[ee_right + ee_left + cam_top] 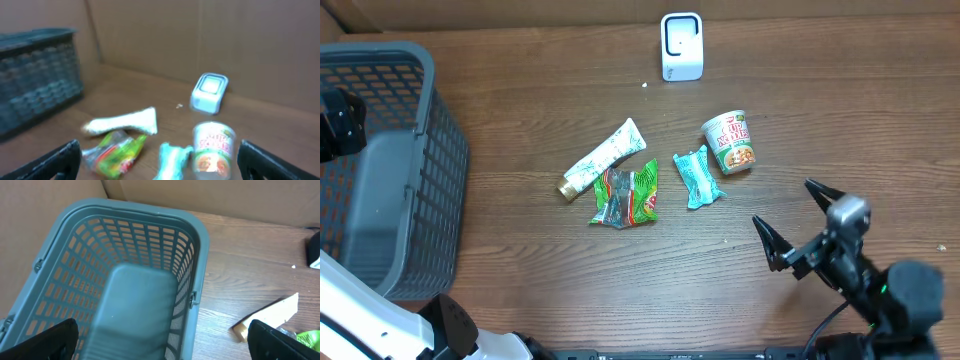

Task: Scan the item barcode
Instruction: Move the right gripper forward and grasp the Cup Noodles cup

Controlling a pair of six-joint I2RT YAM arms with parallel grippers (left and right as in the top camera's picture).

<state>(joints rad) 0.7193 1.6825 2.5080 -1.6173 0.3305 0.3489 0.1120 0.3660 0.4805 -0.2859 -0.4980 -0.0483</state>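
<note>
Some print on the noodle cup [731, 141] is legible.

The overhead camera looks straight down on the whole table [570, 260]. The left wrist camera peers closely down into the basket [75, 270]; the right wrist camera looks low across towards the scanner [209, 92]. All three show the white tube [605, 158].
</note>
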